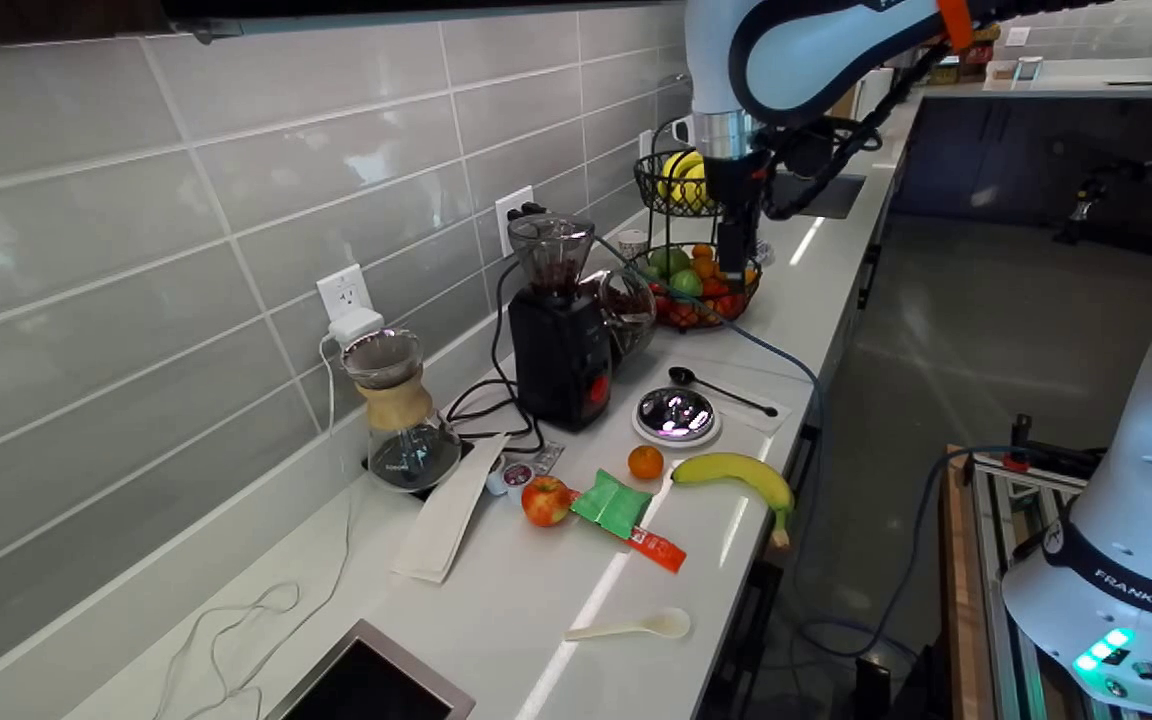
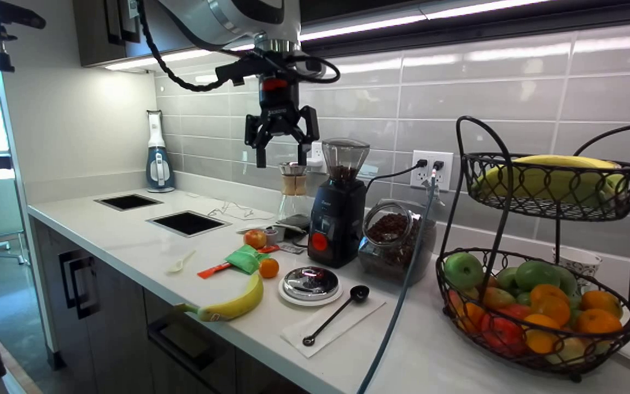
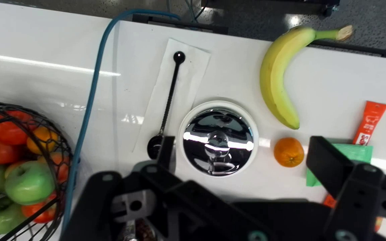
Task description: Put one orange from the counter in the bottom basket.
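The orange (image 3: 288, 152), round with no long axis, sits on the countertop (image 3: 332, 85) between the chrome-topped disc (image 3: 218, 138) and green packet (image 3: 356, 152), well below the wide-spread, empty gripper (image 2: 281, 158) and nearer its packet-side fingertip (image 3: 328, 162) in the wrist view, so descent probably needs a sideways shift.

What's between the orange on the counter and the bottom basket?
In the wrist view, from the orange to the bottom basket come a chrome-topped disc, a black scoop on white paper and a blue cable. The hand hides a little.
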`<state>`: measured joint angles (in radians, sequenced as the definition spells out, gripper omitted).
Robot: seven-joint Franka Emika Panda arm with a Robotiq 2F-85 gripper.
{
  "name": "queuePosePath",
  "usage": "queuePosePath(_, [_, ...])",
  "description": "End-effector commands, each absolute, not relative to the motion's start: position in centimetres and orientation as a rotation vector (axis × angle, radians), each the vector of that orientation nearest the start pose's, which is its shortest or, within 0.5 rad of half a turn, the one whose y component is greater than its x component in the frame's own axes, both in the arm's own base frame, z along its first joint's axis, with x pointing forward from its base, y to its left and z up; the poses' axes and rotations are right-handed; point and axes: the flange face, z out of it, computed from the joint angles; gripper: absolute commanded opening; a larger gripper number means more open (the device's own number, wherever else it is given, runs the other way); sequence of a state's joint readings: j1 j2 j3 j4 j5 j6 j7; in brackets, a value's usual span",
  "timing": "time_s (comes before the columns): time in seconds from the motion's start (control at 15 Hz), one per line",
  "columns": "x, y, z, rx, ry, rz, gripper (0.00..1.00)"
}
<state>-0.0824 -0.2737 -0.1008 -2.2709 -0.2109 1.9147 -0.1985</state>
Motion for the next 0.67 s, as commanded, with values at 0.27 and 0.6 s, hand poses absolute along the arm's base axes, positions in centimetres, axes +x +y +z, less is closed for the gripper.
queuePosePath(0.27, [41.2,-5.7,36.3,-3.182,-0.281,0.148,1.00])
queuePosePath(0.6, [41.6,-3.2,30.8,-3.119,-0.363,-0.017,1.00])
